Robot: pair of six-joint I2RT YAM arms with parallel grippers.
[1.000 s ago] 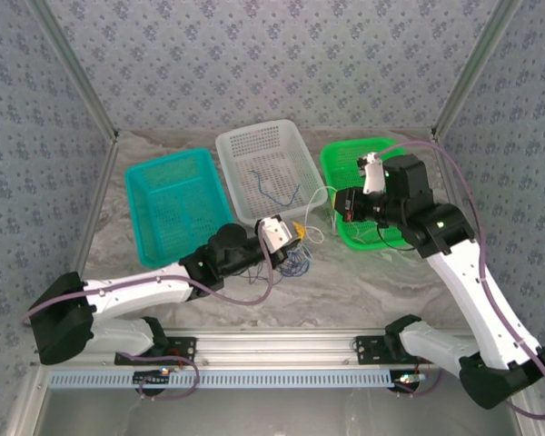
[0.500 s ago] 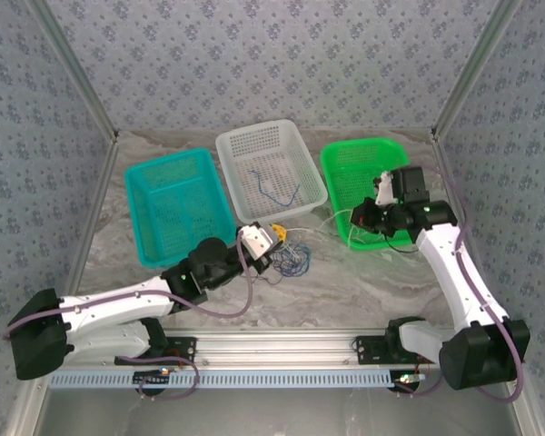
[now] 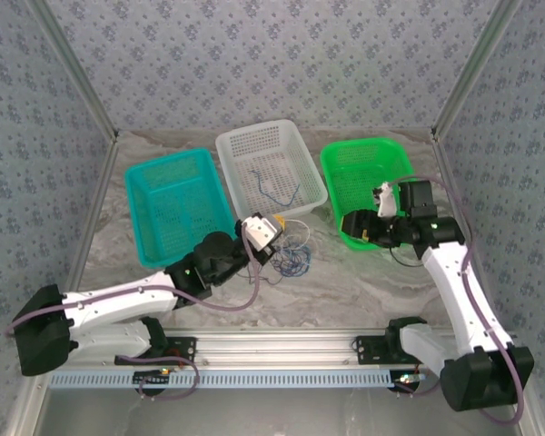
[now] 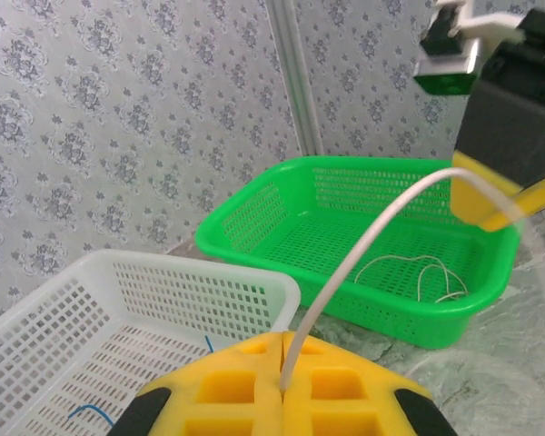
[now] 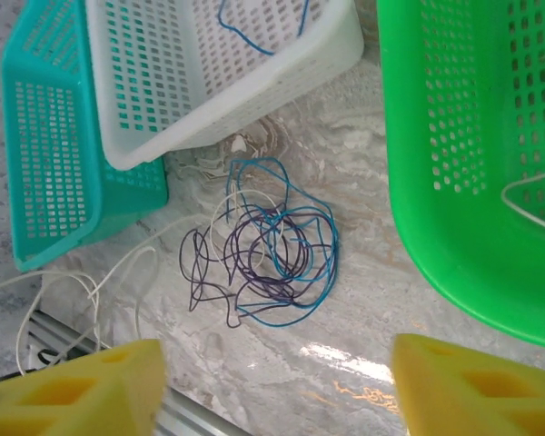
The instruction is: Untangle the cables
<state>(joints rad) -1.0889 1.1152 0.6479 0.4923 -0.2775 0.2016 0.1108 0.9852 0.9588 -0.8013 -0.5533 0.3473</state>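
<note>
Left gripper [image 4: 282, 386] clamps a white cable [image 4: 354, 252] between its 2 yellow fingers, just beside the near corner of the white basket [image 3: 254, 138]. Its arm stretches low across the table [image 3: 363, 282]. Right gripper [image 5: 277, 381] hangs spread wide over the green basket [image 3: 363, 150] near rim, elbow bent. Tangled cables [image 3: 291, 259] lie on open marble between both baskets.

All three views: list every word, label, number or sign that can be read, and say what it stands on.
None can be read.
Teal basket, white basket, green basket: plain mesh, no print.
Wallpaper: flower pattern, no letters.
Rail at the near edge: any marks too small to tell.
</note>
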